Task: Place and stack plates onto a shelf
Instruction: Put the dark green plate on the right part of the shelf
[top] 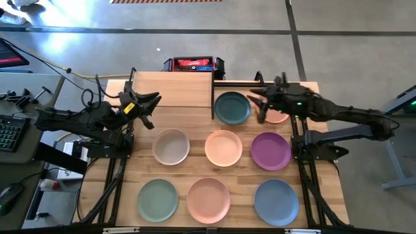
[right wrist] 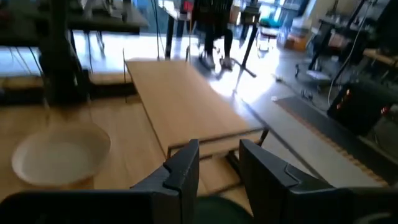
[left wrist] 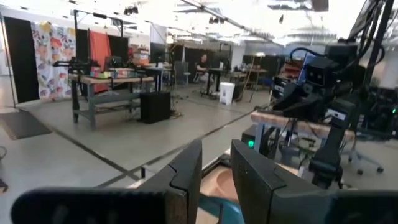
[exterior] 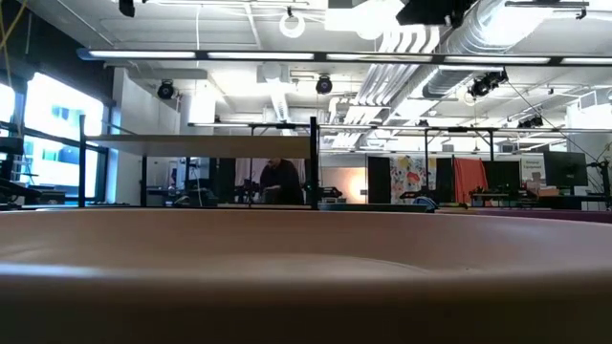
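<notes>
Still bare shelf [top: 172, 89], plates [top: 223, 147] tabletop

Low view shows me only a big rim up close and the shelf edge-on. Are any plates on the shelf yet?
Observer: No. From above, the shelf is bare. All eight plates lie singly on the table, none of them stacked.
Operator: Where are the arms? I can't see either of them clearly in the low view.
Observer: Both are at the back of the table, open and holding nothing. The right gripper hovers between the teal plate and a peach plate that is partly hidden under the arm. The left gripper is at the shelf's front edge.
</notes>
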You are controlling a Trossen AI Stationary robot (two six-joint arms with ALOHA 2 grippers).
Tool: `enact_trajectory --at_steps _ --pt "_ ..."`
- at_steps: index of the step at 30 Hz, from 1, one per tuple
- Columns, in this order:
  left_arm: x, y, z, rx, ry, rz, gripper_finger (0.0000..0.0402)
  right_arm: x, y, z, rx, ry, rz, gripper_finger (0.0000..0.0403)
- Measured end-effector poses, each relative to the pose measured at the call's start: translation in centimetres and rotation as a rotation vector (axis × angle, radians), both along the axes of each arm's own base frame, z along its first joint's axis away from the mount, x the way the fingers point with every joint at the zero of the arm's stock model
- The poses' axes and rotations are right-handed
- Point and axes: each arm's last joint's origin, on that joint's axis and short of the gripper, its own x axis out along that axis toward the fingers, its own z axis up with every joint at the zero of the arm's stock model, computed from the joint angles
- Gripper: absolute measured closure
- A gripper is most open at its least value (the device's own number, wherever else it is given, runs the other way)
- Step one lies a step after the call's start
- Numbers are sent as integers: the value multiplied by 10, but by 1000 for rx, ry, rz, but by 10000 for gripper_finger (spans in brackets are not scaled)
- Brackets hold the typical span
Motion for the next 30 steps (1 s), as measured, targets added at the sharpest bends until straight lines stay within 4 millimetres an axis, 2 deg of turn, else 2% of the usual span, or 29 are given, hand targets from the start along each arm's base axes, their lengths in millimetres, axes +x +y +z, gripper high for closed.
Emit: enact_trajectory --at_steps 17,30 --pt "18 -2 -16 -17 125 -3 328 62 -12 -78 77 421 4 297" --pt "36 -5 -28 -14 201 -2 328 91 -14 -129 155 613 115 297"
